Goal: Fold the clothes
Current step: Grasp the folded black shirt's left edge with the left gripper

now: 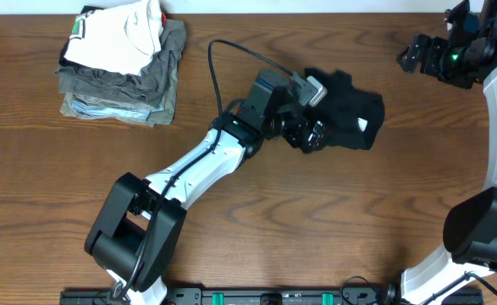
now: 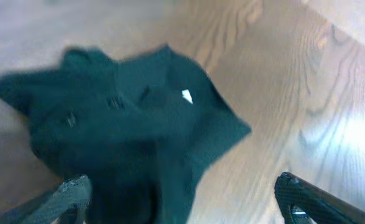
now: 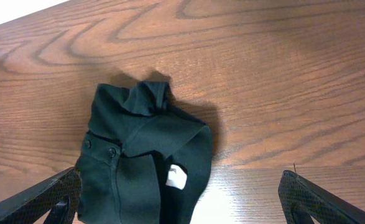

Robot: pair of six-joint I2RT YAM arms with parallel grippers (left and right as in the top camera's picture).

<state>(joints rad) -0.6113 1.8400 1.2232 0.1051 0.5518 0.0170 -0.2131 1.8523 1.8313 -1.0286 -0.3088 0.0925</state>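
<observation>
The clothes [image 1: 356, 112] are one black garment, lying crumpled on the wooden table right of centre. A small white tag [image 1: 362, 124] shows on it. My left gripper [image 1: 310, 131] hovers over the garment's left edge. In the left wrist view the garment [image 2: 132, 130] is blurred and fills the left half, and the left gripper [image 2: 182, 183] stands open above its lower edge, holding nothing. My right gripper [image 1: 411, 57] hangs at the far right, apart from the garment. In the right wrist view the right gripper [image 3: 181, 186] is open, high over the table beside the garment [image 3: 138, 149] and its tag [image 3: 176, 177].
A stack of folded garments [image 1: 123, 68], white on top of grey-olive and light blue, lies at the far left. A black cable [image 1: 231, 49] arcs from the left arm over the table [image 1: 333, 220]. The right arm's base [image 1: 477, 229] stands at the front edge, right of centre.
</observation>
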